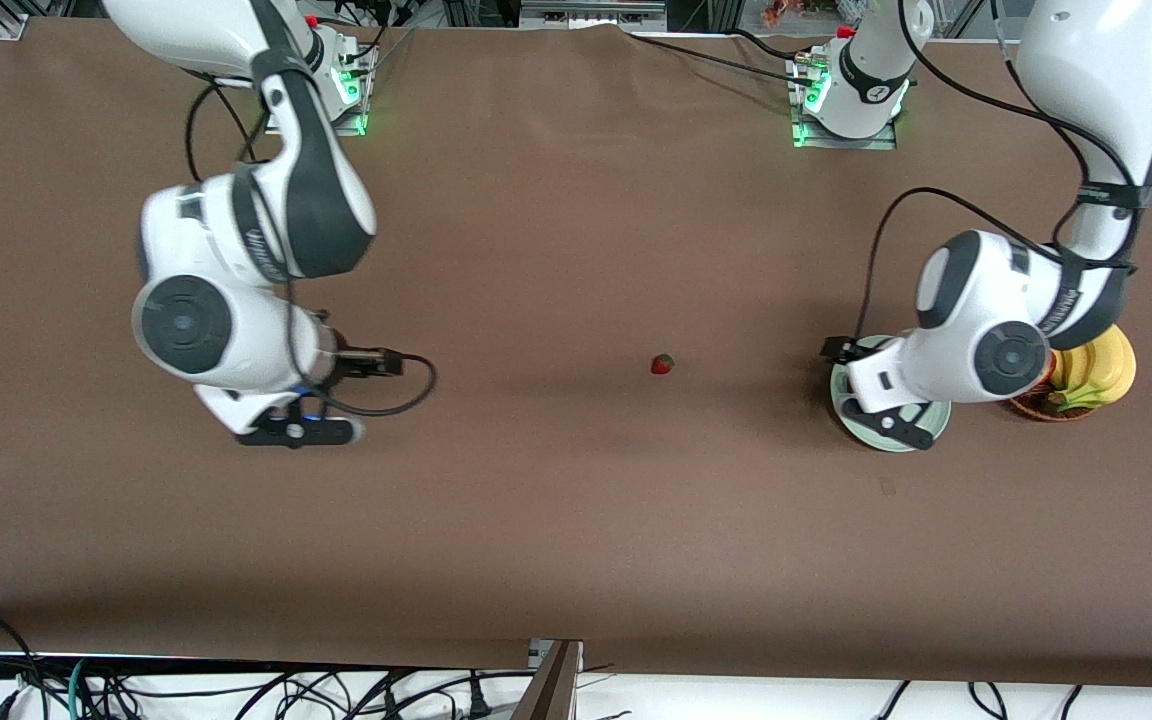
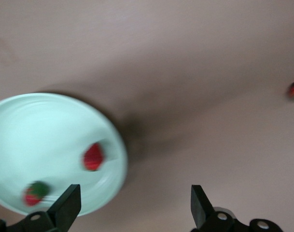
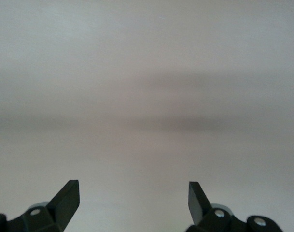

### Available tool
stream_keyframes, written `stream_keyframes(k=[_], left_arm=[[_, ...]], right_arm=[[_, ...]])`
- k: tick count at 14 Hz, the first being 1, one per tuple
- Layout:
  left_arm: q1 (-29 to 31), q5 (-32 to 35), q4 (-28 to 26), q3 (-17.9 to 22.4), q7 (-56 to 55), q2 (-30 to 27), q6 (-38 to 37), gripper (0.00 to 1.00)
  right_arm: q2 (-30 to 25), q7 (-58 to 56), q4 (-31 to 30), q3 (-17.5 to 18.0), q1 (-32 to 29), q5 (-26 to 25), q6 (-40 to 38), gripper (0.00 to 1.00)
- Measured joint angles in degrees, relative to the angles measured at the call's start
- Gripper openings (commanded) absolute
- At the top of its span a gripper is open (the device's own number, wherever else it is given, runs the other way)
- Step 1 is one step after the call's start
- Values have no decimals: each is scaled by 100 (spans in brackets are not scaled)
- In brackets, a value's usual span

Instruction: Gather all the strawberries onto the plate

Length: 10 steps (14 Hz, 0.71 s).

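The pale green plate sits on the brown worktop toward the left arm's end, just beside a basket holding bananas. In the left wrist view 2 strawberries lie in the plate; 1 rests near the middle and the other close to the rim. The motion blur hides which way their leafy ends point.

The 3rd strawberry lies alone on the worktop between the 2 arms, well apart from the plate. Its long axis runs roughly along the table's length, with the green top turned toward the left arm's end.

The left end effector hangs over the plate's edge, its fingers spread wide with nothing between them. The right end effector sweeps over bare worktop near the right arm's end, its fingers also spread wide and holding nothing.
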Motion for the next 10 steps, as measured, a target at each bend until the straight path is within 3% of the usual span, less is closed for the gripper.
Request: stream_keyframes(k=[2,4,7,9,10], left_arm=[[-459,-2,156,-103,-755,57,194,100],[-1086,-2,369,-103,-1712,248,447,100],[-1560,-1,395,-80,-2718,749,1115,100],[-1712,13,404,-52,-3123,1091,1526,100],[-1795,94,410,-33,-3287,1201,1645,100]], right_arm=[[-323,-142,-109,-140,-110,-362,-238,100],[-873,-197,-451,1,-435,-630,-338,100],[-1694,-260,-980,885,-1348,-1220,-471,100],[-2130,-259,-1301,1661,-2097,-1376,-525,100],[-2300,-259,-1428,1880,-2340,-1381,-526,100]])
